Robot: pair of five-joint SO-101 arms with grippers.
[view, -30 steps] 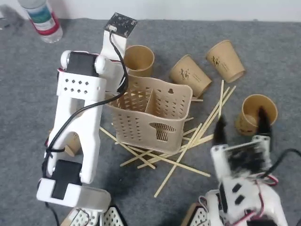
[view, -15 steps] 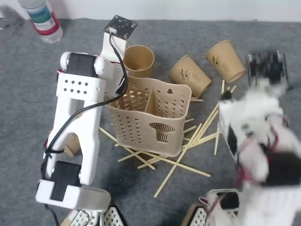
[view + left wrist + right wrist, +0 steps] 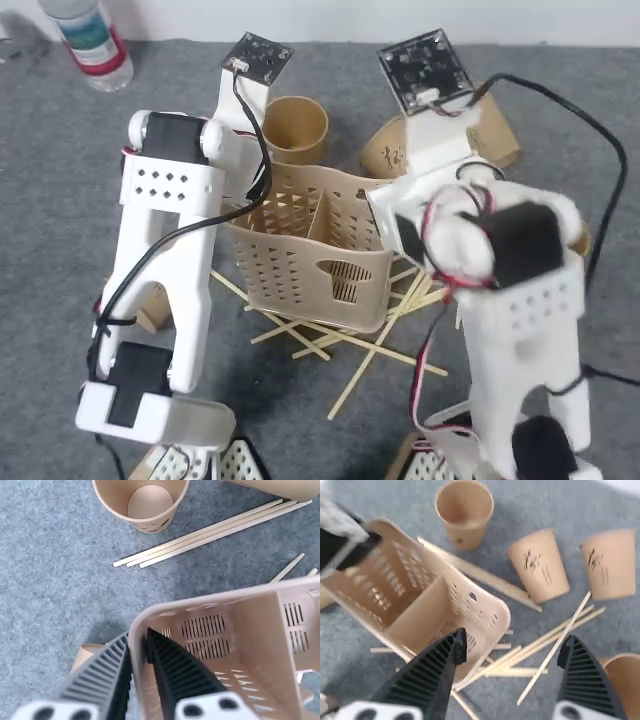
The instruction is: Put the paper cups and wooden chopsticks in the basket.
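Got the left claw [image 3: 138, 639] pinched tight on the basket [image 3: 255, 630] rim, one finger inside, one outside. Got the right claw [image 3: 514, 644] spread wide, holding nothing, hanging over the basket's edge. Can't spot anything in either basket compartment. Seeing an upright paper cup [image 3: 464, 510] just beside the basket, two tipped paper cups [image 3: 540, 565] near it, wooden chopsticks [image 3: 555, 649] scattered beside and under it. Guessing featherweight, easily crushed cups, so pinch lightly at the lip. Expecting stiff, skinny, slippery sticks; grab mid-length, crosswise.
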